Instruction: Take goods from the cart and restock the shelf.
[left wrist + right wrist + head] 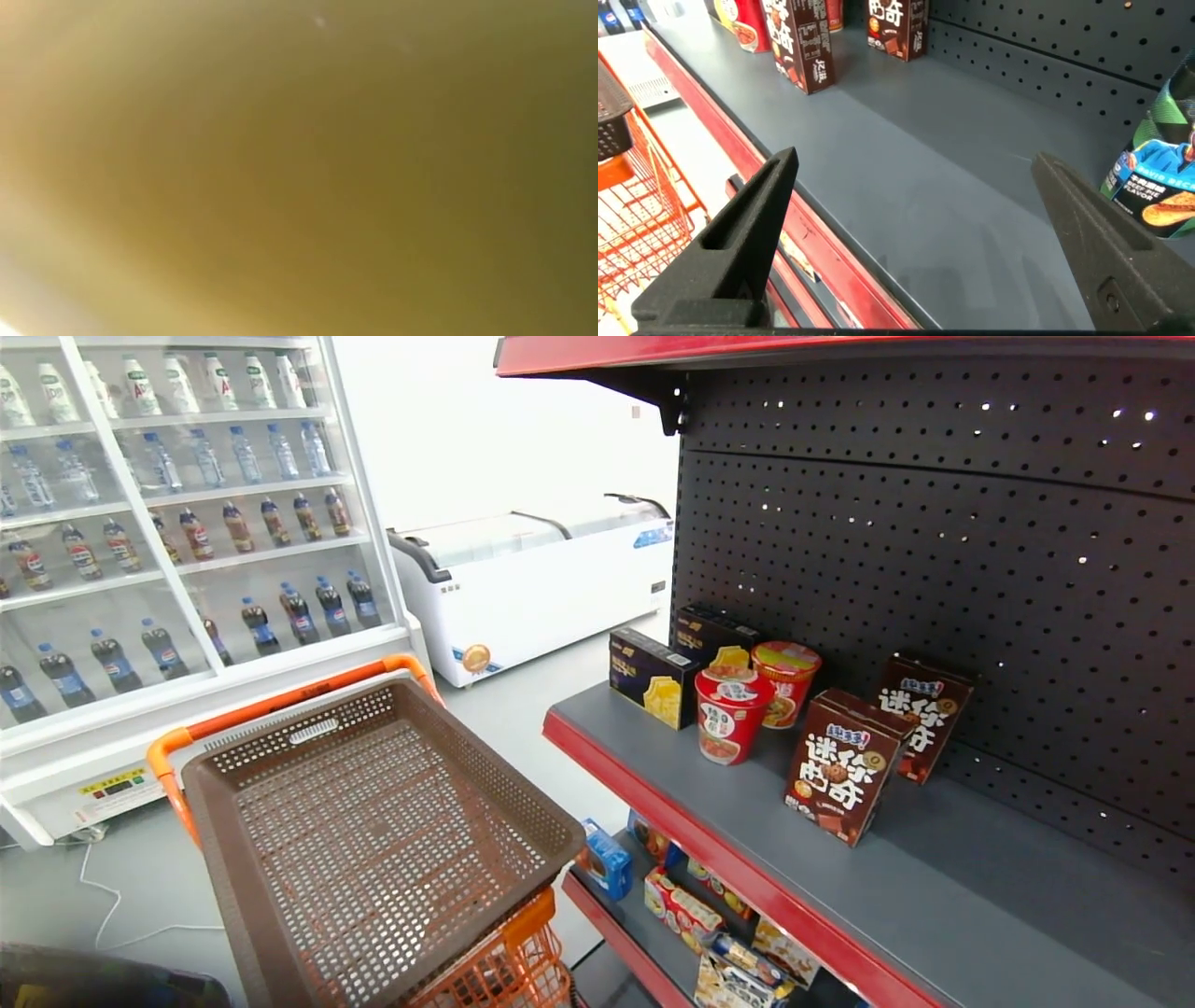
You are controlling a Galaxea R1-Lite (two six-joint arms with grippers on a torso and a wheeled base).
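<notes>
The cart's brown perforated basket [373,821] sits on an orange frame [280,705] left of the shelf, its mesh floor bare. On the grey shelf board [934,896] stand two dark boxes [653,677], two red cup noodles [733,714] and two brown snack boxes [845,765]. My right gripper [915,166] hangs open just above the shelf board [971,243] with nothing between its fingers. The brown boxes [799,42] lie beyond it and a blue-green can [1158,173] stands beside it. A yellow-brown blur [299,168] lies right against the left wrist camera.
A black pegboard [934,551] backs the shelf, with a red shelf [653,350] overhead and a red lip [709,845] in front. Snack packs [691,905] fill the lower shelf. A drinks cooler [168,523] and a chest freezer [532,579] stand behind the cart.
</notes>
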